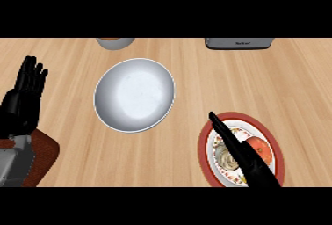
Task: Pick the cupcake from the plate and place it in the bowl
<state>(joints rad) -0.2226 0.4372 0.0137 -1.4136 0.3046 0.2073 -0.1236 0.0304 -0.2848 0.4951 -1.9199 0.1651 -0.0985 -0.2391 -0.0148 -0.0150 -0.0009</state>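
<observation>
A red-rimmed plate [209, 132] with a patterned white centre lies at the lower right of the wooden counter. On it sits the cupcake [226, 154], pale with a swirled top, beside an orange-red round piece [261, 147]. My right hand [243, 151] reaches over the plate with straight fingers, lying across the cupcake and hiding part of it. The bowl [134, 94], white and wide, stands at the centre left with nothing in it. My left hand [26, 94] rests open at the left edge, fingers up.
A pale cup or jar [115, 42] with orange contents stands at the back, left of centre. A grey appliance [240, 43] sits at the back right. A dark brown object [45, 154] lies under my left forearm.
</observation>
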